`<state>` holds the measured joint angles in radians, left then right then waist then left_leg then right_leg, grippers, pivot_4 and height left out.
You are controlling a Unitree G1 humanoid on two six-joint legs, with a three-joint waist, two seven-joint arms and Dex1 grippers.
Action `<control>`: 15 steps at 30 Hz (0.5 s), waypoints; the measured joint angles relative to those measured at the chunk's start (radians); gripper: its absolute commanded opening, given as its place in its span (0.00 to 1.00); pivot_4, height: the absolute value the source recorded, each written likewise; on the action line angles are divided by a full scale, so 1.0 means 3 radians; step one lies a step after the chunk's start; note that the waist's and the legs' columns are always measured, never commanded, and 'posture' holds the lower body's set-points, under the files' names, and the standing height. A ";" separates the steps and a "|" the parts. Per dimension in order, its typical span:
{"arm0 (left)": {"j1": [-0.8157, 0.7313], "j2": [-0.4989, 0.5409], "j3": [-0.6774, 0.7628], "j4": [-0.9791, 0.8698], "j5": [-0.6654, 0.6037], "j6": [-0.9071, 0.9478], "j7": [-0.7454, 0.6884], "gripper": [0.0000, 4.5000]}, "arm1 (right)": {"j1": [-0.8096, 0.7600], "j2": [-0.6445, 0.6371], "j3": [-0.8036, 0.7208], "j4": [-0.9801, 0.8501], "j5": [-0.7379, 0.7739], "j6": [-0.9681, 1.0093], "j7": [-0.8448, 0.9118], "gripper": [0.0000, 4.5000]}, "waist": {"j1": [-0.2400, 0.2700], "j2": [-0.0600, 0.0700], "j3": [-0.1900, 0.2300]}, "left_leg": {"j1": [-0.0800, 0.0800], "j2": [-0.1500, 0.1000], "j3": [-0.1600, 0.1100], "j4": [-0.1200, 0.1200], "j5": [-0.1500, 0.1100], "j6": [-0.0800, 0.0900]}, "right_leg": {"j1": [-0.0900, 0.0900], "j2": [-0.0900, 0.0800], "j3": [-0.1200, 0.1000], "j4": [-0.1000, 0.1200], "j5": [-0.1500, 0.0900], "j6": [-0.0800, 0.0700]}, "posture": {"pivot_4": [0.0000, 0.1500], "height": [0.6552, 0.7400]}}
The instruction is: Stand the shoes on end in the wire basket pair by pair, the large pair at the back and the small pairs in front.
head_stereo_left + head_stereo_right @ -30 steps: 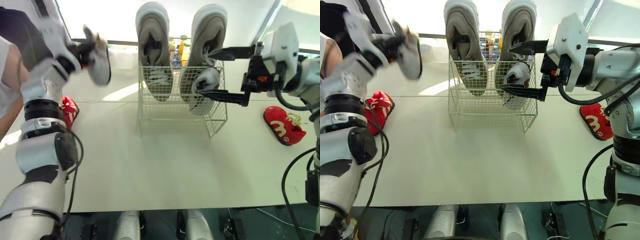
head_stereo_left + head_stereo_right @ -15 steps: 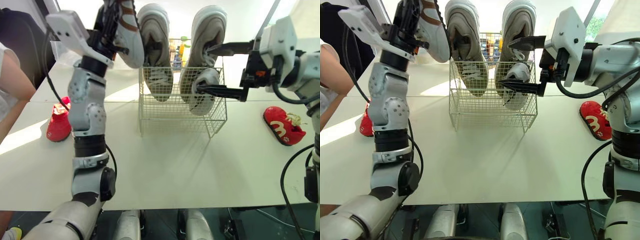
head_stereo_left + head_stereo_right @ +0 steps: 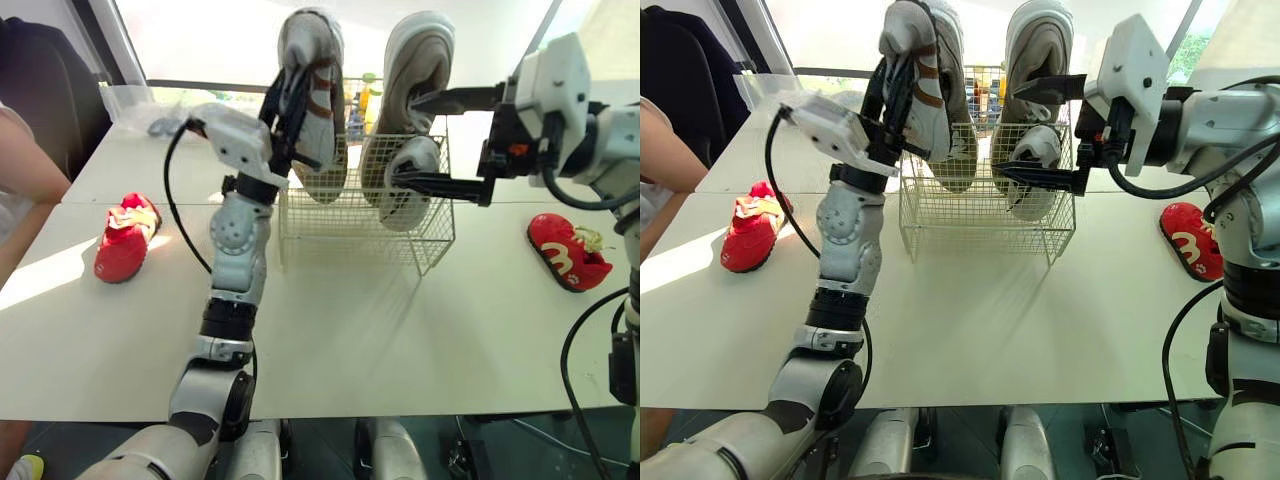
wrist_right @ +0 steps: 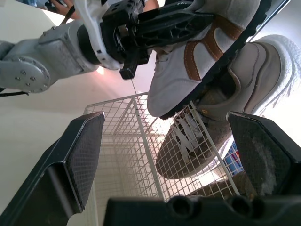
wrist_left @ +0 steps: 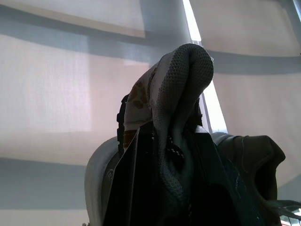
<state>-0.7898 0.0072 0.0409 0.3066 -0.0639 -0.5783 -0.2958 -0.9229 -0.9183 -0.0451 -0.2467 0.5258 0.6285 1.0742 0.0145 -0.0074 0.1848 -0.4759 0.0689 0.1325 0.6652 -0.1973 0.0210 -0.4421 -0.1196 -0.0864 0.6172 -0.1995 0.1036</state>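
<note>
From my head, the wire basket [image 3: 350, 228] stands mid-counter [image 3: 350, 330] toward the far edge. The large grey pair [image 3: 425, 60] stands on end along its back. A small grey shoe [image 3: 408, 180] stands in its front right corner. My left end effector [image 3: 895, 85] is clamped on the brown-striped small shoe [image 3: 923, 90] and holds it toe-down over the basket's front left, just before the left large shoe; whether the two touch, I cannot tell. My right end effector [image 3: 405, 140] hangs at the basket's right side, spread wide and holding nothing, one finger level with the small grey shoe and the other above it. One red shoe [image 3: 125, 235] lies near the counter's left edge and another red shoe [image 3: 565, 250] near its right edge. A person's arm [image 3: 30, 175] reaches in past the left edge.

From my left wrist, my dark fingers [image 5: 141, 188] close on the striped shoe, with a large grey shoe close behind it.

From my right wrist, both pads [image 4: 84, 150] stand far apart. Between them I see the basket's mesh and the striped shoe above its rim, gripped by the other arm.
</note>
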 measured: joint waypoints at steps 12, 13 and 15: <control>0.0031 0.0027 -0.0101 0.1295 0.0746 -0.1298 0.0683 0.05 | -0.0001 -0.0014 -0.0001 -0.0105 0.0038 0.0146 -0.0057 1.00 | -0.0004 0.0001 0.0000 | -0.0002 0.0001 0.0000 0.0000 -0.0003 0.0004 | -0.0003 -0.0001 0.0000 -0.0002 0.0000 0.0000 | 1.00 1.00; 0.0023 0.0039 -0.0113 0.1347 0.0781 -0.1362 0.0732 0.05 | -0.0002 -0.0014 -0.0001 -0.0107 0.0040 0.0146 -0.0057 1.00 | -0.0003 0.0000 -0.0001 | -0.0002 0.0001 0.0000 0.0000 -0.0003 0.0004 | -0.0002 -0.0001 0.0000 -0.0002 0.0000 0.0000 | 1.00 1.00; 0.0017 0.0039 -0.0125 0.1452 0.0839 -0.1459 0.0827 0.05 | -0.0016 -0.0014 -0.0001 -0.0107 0.0043 0.0147 -0.0056 1.00 | -0.0003 0.0003 -0.0003 | -0.0002 0.0001 0.0000 0.0000 -0.0003 0.0004 | -0.0002 -0.0002 0.0000 -0.0002 0.0000 -0.0001 | 1.00 1.00</control>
<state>-0.7847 0.0189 0.0033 0.7421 0.1878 -1.0159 -0.0476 -0.9277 -0.9224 -0.0454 -0.2788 0.5387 0.6726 1.0573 0.0136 -0.0066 0.1839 -0.4765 0.0691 0.1326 0.6651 -0.1982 0.0222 -0.4428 -0.1203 -0.0864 0.6167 -0.1996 0.1034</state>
